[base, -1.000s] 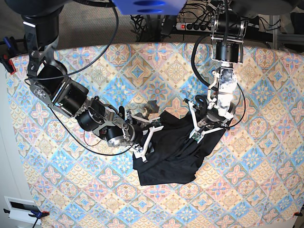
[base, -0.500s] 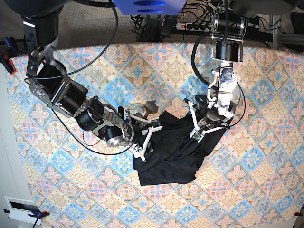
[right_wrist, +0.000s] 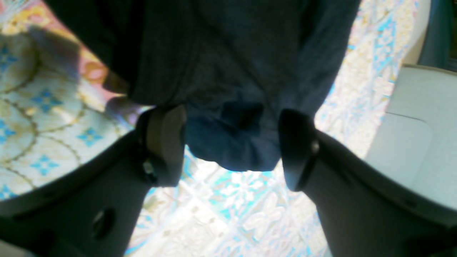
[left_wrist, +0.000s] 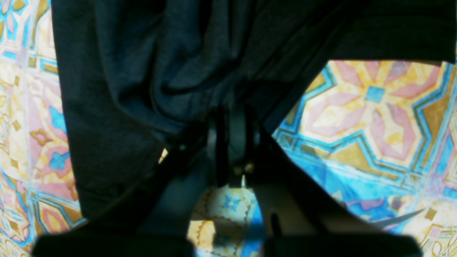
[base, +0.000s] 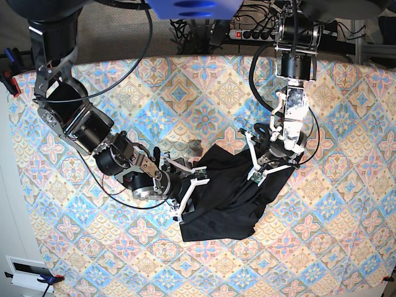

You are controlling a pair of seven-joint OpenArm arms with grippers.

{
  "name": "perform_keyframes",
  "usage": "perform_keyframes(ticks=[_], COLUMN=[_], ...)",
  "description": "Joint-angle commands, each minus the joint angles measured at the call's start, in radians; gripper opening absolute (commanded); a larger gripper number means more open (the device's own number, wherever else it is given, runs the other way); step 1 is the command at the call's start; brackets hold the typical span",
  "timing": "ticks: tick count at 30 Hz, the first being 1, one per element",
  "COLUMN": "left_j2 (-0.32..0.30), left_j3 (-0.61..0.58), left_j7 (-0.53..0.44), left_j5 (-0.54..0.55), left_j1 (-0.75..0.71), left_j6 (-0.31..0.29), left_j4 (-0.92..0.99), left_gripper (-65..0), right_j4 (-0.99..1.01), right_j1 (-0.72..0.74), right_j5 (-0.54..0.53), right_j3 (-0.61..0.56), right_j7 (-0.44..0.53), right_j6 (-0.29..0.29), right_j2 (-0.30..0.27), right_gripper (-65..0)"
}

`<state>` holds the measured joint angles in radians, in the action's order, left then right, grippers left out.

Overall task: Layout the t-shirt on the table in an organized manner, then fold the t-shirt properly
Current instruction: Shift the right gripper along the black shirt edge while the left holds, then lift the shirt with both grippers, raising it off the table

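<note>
Left claw: pinching together on a bunched fold of the plain black soft t-shirt
Right claw: standing wide apart, straddling the shirt's edge
T-shirt: lying crumpled mid-tabletop, pastel-tiled

The t-shirt lies bunched on the table, between the two grippers in the base view. The left gripper sits at its edge on that view's right, jaws pressed together on a fold of cloth that spreads ahead of them. The right gripper sits at the opposite edge, jaws spread wide apart; a lobe of cloth lies in the gap between them, touching neither finger, with most of the garment ahead.
</note>
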<state>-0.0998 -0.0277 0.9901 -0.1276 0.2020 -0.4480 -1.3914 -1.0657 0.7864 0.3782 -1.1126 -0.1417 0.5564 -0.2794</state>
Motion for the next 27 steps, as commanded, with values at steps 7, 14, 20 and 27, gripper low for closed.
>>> perform_keyframes(ticks=[7, 14, 20, 27], left_j2=[-0.001, -0.001, -0.005, -0.004], left_j3=[0.001, 0.001, 0.001, 0.002], left_j7=[0.005, 0.005, 0.005, 0.005], left_j5=[-0.002, -0.002, -0.002, -0.002], left_j1=[0.012, 0.012, 0.012, 0.012], left_j6=[0.001, 0.001, 0.001, 0.001], left_j4=[-0.013, -0.013, -0.013, -0.013], left_gripper=[-65.0, -65.0, -65.0, -65.0], right_j4=[-0.011, -0.014, -0.012, -0.011], right_j1=[0.040, 0.015, -0.032, -0.034], right_j5=[-0.003, -0.003, -0.003, -0.003], right_j3=[0.004, 0.002, 0.002, 0.002], right_j7=[0.006, 0.003, 0.001, 0.001], right_j6=[-0.011, -0.011, -0.011, -0.011], right_j2=[0.029, 0.064, 0.064, 0.064], right_gripper=[-25.7, -25.7, -25.7, -25.9])
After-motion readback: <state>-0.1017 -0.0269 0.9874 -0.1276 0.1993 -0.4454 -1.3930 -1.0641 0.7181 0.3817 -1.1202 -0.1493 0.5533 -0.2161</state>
